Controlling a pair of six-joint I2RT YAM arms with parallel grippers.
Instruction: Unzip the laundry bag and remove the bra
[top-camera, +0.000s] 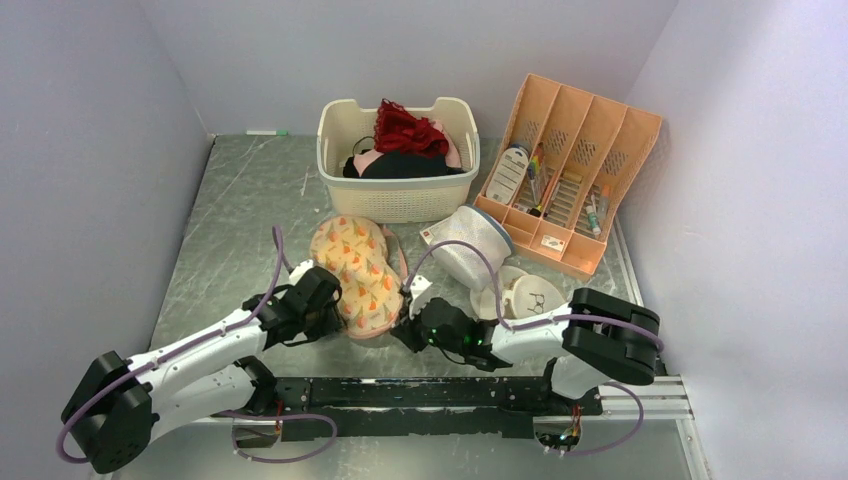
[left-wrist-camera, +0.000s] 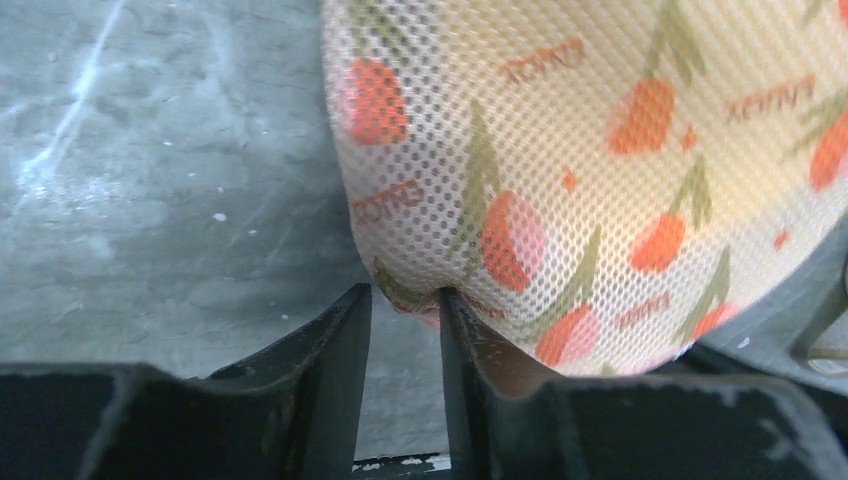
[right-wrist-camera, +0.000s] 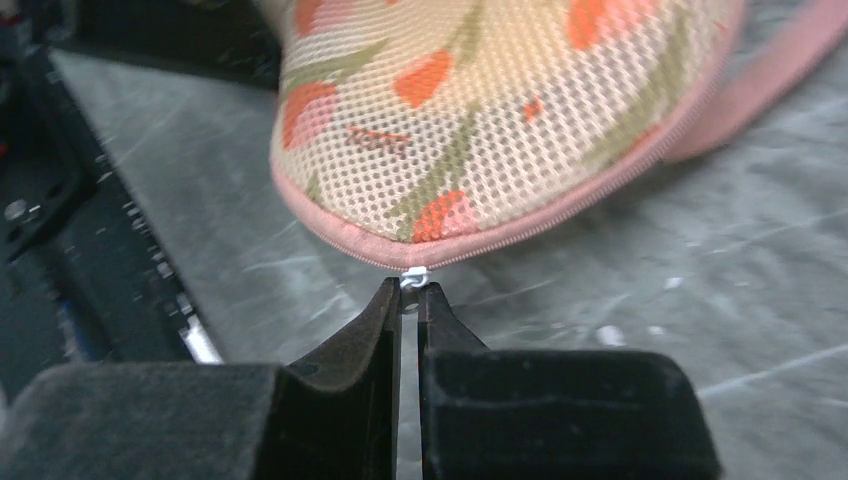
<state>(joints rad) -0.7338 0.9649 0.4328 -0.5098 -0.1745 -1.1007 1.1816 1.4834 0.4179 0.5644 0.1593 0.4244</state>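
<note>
Dark fingers of the right end effector (right-wrist-camera: 411, 296) are pressed almost together on the small white zipper pull (right-wrist-camera: 414, 276) at the pink-edged rim of the laundry bag (right-wrist-camera: 480, 120) – a grip taken, by the look of it, with no pull yet made. The zip seam runs closed along all of the edge that shows, so the opening appears not to have begun. The bra is nowhere in sight and is presumably inside the pouch, leaving both the unzipping and the removal to do.

The bag lies flat on the metal surface (top-camera: 230, 220), its near lobe between the two arms and its far lobe just short of the cream basket (top-camera: 397, 205) holding a red garment (top-camera: 408, 128).

From overhead, the two arms are seen flanking the near lobe, with a white mesh bag (top-camera: 470, 245) close by to the right, but the pull is too small to make out. Only the right wrist camera shows it. The left wrist camera alone shows the left end effector (left-wrist-camera: 404, 298) partly open, with the bag's hem at the tips but not gripped.
</note>
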